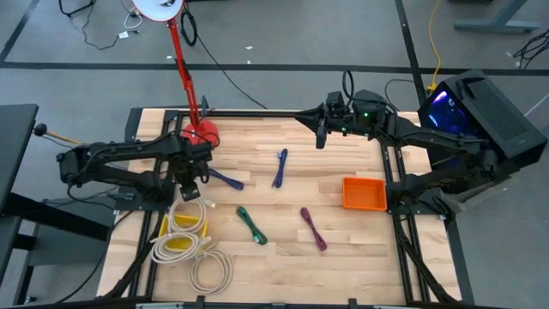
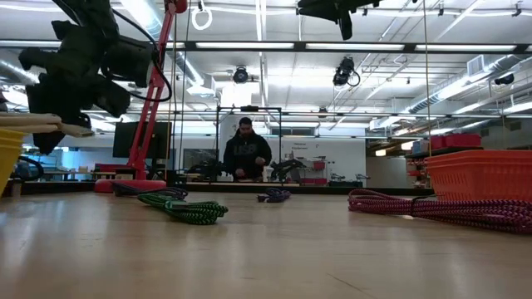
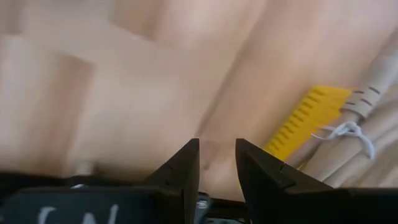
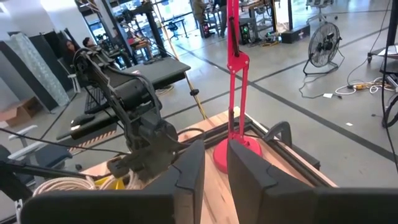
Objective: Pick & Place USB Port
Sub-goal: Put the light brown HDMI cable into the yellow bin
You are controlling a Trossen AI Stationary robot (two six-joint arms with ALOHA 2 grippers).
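Pale wood table [image 1: 283, 266], seen through my own cameras.

- Left gripper [image 1: 190, 190]: it hangs near the left edge, just above the cream cable coils [image 1: 196, 251]. In its wrist view the fingers [image 3: 183, 165] stand a narrow gap apart, with nothing between them.
- The coils lie in and around a yellow tray [image 1: 165, 228] by the near left corner.
- Right gripper [image 1: 320, 140]: I see it raised over the far edge, idle. Its jaws are slightly parted and empty.
- Coloured cables lie loose on the wood:
  - a dark blue cable [image 1: 225, 179] just beside the left gripper;
  - a second blue cable [image 1: 280, 167] toward the far edge, mid-table;
  - a green cable [image 1: 251, 225] and a magenta cable [image 1: 313, 228] nearer the near edge.
- An orange bin [image 1: 346, 194] sits by the right edge, apart from all the cables.
- A red lamp base [image 1: 200, 135] stands at the far left corner.
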